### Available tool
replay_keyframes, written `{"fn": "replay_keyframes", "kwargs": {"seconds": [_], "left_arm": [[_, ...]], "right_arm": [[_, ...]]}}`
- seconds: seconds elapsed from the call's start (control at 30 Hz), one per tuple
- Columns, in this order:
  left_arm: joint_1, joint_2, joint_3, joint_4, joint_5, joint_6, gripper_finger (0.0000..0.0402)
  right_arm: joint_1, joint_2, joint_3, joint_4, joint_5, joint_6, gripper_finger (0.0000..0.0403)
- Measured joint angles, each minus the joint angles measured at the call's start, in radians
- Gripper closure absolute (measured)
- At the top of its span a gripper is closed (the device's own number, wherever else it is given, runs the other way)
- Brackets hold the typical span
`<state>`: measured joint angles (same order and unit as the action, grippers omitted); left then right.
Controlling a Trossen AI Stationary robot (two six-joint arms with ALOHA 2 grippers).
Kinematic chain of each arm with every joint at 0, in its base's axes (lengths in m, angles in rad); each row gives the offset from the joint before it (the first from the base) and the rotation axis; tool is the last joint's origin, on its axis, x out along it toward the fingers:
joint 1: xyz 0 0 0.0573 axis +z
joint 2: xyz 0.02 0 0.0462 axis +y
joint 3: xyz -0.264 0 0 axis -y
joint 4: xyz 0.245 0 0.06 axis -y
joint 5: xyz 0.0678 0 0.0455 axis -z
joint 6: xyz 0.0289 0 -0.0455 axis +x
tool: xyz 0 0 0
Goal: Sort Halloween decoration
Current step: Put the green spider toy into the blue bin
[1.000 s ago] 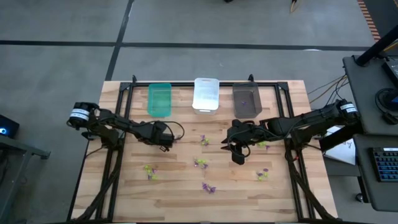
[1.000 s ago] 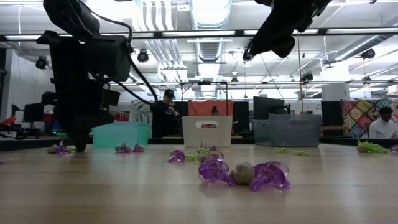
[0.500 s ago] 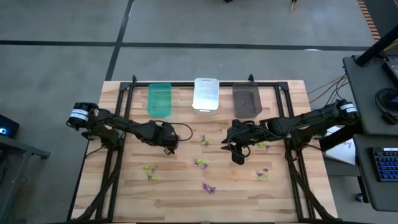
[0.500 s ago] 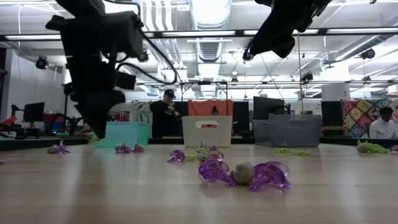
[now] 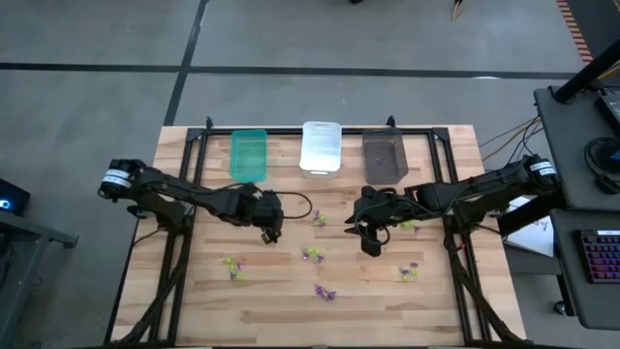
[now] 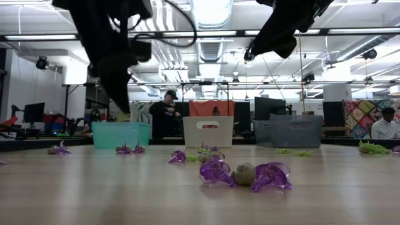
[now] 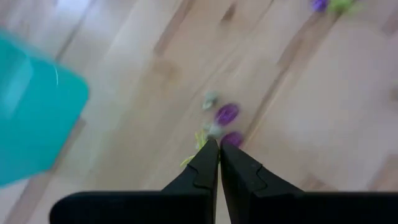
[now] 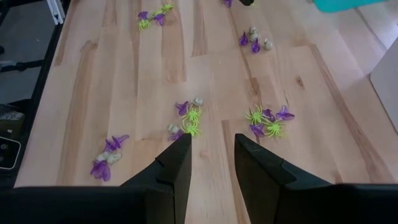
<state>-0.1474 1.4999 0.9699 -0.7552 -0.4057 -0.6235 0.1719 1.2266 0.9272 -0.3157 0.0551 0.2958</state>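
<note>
Beside green bin [image 5: 248,155], closed left tool [image 5: 270,231].

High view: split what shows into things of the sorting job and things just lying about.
Job:
- tiny purple and yellow-green spiky plastic trinkets scattered on the wooden table
- green rectangular bin, white rectangular bin, dark grey rectangular bin
- left gripper, shut
- right gripper, open

Lying about:
- black keyboard on the side desk
- loose cables

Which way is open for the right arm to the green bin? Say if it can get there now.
Probably not directly. The left gripper and its arm hang between the right gripper and the green bin; only a path along the back, over the white bin, looks free.
</note>
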Motion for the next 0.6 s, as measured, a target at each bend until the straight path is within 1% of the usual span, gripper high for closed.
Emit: {"fn": "replay_keyframes", "kwargs": {"seconds": [0.3,0.47,0.6], "left_arm": [[0.005,-0.155,0.005,0.202,-0.005,0.217,0.0401],[0.026,-0.229,0.005,0.288,-0.005,0.296,0.0401],[0.052,-0.258,0.005,0.307,-0.005,0.338,0.0402]], "right_arm": [[0.0,-0.001,0.0,-0.001,0.0,-0.053,0.0294],[0.0,-0.002,0.0,-0.001,0.0,-0.072,0.0294],[0.0,-0.002,0.0,-0.001,0.0,-0.073,0.0294]]}}
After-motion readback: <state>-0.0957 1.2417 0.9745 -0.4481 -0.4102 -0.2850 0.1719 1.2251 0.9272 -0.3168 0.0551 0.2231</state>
